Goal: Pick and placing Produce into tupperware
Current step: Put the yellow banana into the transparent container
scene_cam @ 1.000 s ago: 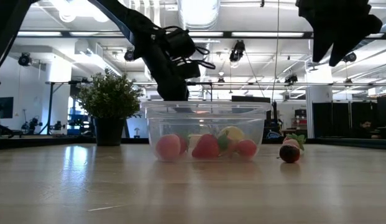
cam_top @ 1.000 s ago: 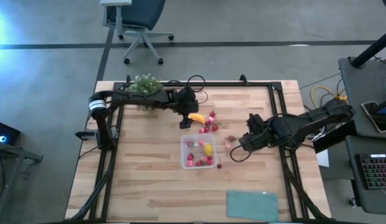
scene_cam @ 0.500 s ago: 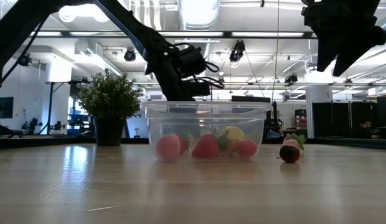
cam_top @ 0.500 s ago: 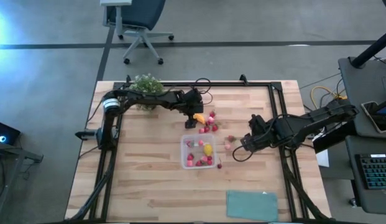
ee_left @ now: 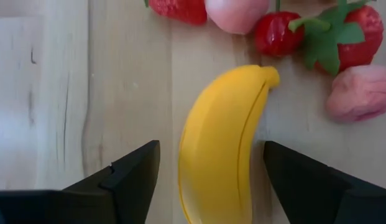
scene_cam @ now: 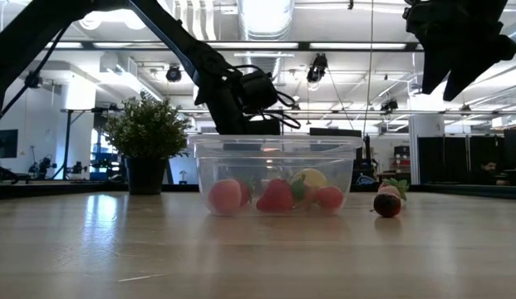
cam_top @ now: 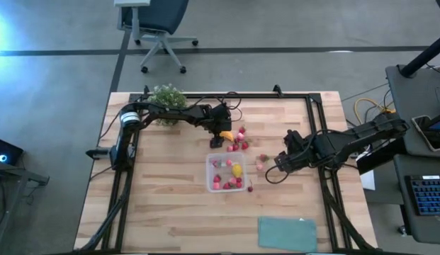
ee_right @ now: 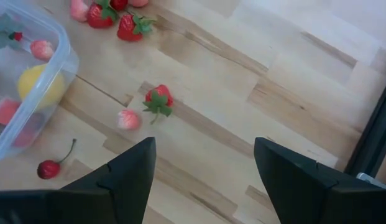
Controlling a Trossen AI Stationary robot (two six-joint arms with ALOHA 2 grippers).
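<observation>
- The left gripper (ee_left: 208,171) is straddling the yellow banana (ee_left: 220,143), one finger standing off each flank with wood showing between; the jaws are spread and not yet gripping, as far as I can see.
- The banana is lying flat on the table (cam_top: 170,205), just off the 12 o'clock side of the tupperware (cam_top: 226,173), with loose berries (cam_top: 239,140) bunched beside its tip.
- The left arm is stretching low across the table from the plant (cam_top: 166,98) side, wrist bent downward over the fruit.
- Inside the tupperware the lemon (cam_top: 237,170) and several red and pink berries are sitting already, so I judge the job roughly half done.
- Remaining outside: the banana, the berry cluster at 12 to 1 o'clock of the container, a strawberry (ee_right: 157,98) and a pink berry (ee_right: 128,119) at 3 o'clock, and a cherry (ee_right: 50,168) near its corner.
- The right gripper (ee_right: 205,171) is hovering at 3 o'clock of the tub, fingers apart and empty, overlooking those strays.
</observation>
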